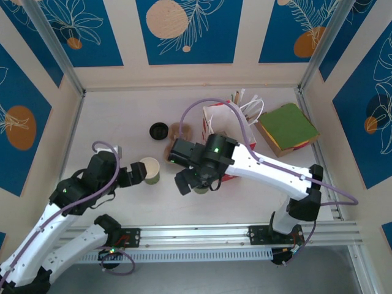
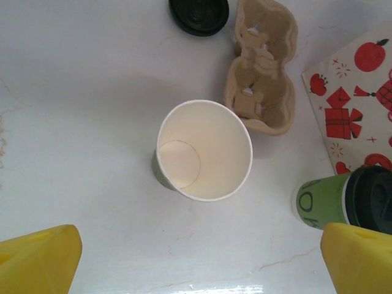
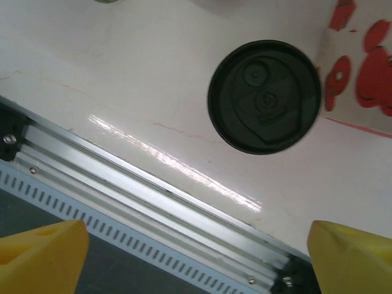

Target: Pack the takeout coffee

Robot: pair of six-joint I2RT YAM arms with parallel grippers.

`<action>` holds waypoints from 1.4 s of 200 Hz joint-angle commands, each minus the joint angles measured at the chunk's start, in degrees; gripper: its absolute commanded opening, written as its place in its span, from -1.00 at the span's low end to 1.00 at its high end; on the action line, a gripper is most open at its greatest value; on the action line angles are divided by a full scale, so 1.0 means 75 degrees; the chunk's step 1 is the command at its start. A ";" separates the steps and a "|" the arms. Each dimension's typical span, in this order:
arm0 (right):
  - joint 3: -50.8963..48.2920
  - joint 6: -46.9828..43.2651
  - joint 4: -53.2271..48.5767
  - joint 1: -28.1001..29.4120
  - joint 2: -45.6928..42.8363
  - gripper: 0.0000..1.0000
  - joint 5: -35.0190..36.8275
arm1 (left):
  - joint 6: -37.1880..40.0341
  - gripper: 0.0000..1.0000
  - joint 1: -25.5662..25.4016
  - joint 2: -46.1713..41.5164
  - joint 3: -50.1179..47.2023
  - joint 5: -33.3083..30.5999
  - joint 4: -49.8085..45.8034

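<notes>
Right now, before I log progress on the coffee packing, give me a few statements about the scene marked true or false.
1. The takeout coffee has its black lid on. True.
2. The takeout coffee is inside the red-and-white bag. False: it stands on the table beside the bag.
3. The lidless cup stands upright and empty. True.
4. The right gripper is shut on the takeout coffee. False: its fingers are wide apart and the cup is not between them.
5. The loose black lid sits on the cardboard carrier. False: it lies on the table next to it.
</notes>
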 commanded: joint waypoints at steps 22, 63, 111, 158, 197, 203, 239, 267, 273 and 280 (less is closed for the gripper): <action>-0.0594 -0.0264 0.0657 -0.0697 0.0283 0.57 -0.1047 | -0.0060 1.00 -0.0050 -0.0168 -0.0263 0.0504 -0.0054; -0.1175 -0.0523 0.1028 -0.1301 0.0240 0.57 -0.1295 | 0.0088 1.00 -0.0053 -0.0162 -0.0270 0.0490 -0.0019; -0.1527 -0.0812 0.1180 -0.1691 0.0383 0.66 -0.1260 | 0.0133 1.00 -0.0046 -0.0123 -0.0301 0.0527 0.0057; -0.1651 -0.0932 0.1296 -0.1869 0.0585 0.73 -0.1205 | 0.0049 1.00 -0.0047 -0.0210 -0.0479 0.1026 0.0397; -0.1687 -0.0980 0.1345 -0.1936 0.0784 0.73 -0.1225 | 0.0031 1.00 -0.0053 -0.0376 -0.0534 0.1315 0.0562; -0.1690 -0.0978 0.1356 -0.1942 0.0816 0.73 -0.1237 | 0.0041 1.00 -0.0062 -0.0372 -0.0523 0.1312 0.0544; -0.1638 -0.0984 0.1263 -0.1918 0.0942 0.76 -0.1124 | 0.0060 1.00 -0.0061 -0.0371 -0.0546 0.1265 0.0535; -0.1619 -0.1014 0.1207 -0.1930 0.0994 0.75 -0.0992 | 0.0118 1.00 -0.0052 -0.0371 -0.0545 0.1254 0.0561; -0.1611 -0.1030 0.1194 -0.1932 0.1000 0.75 -0.0972 | 0.0133 1.00 -0.0057 -0.0371 -0.0545 0.1242 0.0561; -0.1599 -0.1029 0.1171 -0.1930 0.1024 0.75 -0.0951 | 0.0146 1.00 -0.0062 -0.0362 -0.0550 0.1231 0.0572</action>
